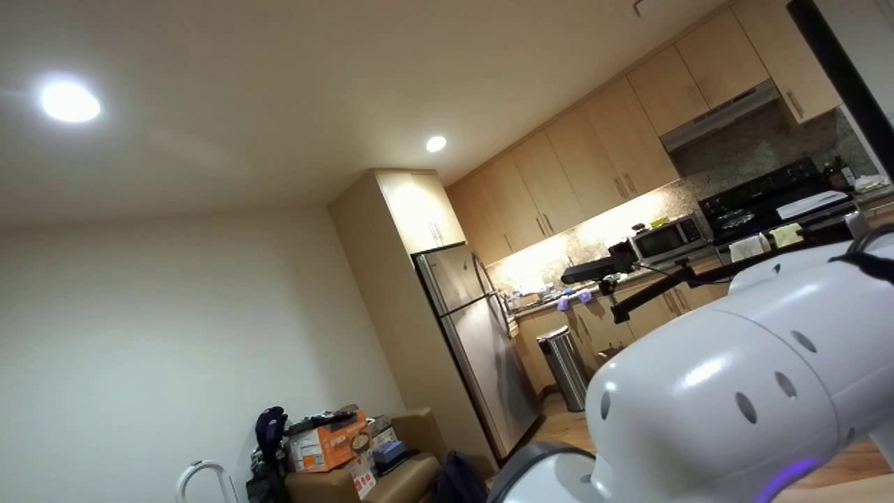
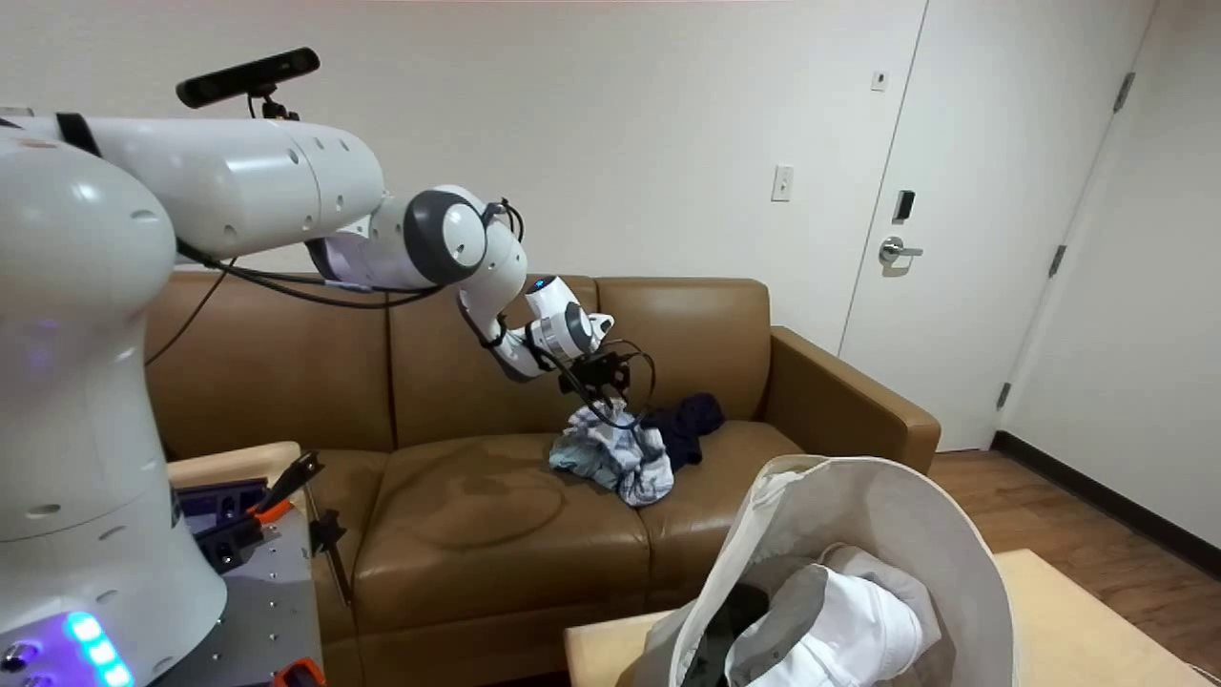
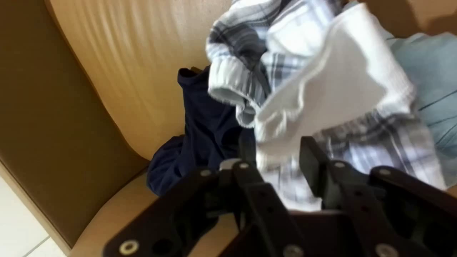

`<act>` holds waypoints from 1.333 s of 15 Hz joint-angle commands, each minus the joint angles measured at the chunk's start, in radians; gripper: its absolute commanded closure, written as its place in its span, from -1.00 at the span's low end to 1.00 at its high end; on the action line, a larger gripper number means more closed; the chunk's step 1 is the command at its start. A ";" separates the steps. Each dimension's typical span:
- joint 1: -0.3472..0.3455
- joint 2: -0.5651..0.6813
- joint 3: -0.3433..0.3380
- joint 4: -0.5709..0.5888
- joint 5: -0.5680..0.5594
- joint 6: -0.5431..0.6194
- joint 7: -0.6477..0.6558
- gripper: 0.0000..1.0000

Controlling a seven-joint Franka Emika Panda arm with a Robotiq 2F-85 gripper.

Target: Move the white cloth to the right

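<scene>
Placing is judged the present step: the hand (image 3: 277, 148) is spread apart at the white plaid cloth (image 3: 332, 89), bunched on the sofa (image 2: 486, 506); contact is unclear; snag-free withdrawal is required next.

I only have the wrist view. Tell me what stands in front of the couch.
Observer: An open-topped pale bin stands nearer the camera than the couch does, in an exterior view.
Operator: Report its contents.
Observer: White fabric lies inside, with something black beside it.
Operator: My end effector is at the white plaid cloth. Check the arm against that bin.
Observer: They show apart: in that view there is a clear gap between the arm and the bin.
</scene>
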 commanded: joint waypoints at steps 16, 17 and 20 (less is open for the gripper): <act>0.042 -0.398 -0.063 -0.314 -0.052 -0.085 -0.015 -1.00; 0.038 -0.426 -0.045 -0.352 -0.052 -0.078 -0.032 -1.00; 0.108 -0.505 -0.142 -0.488 -0.085 -0.103 0.143 -1.00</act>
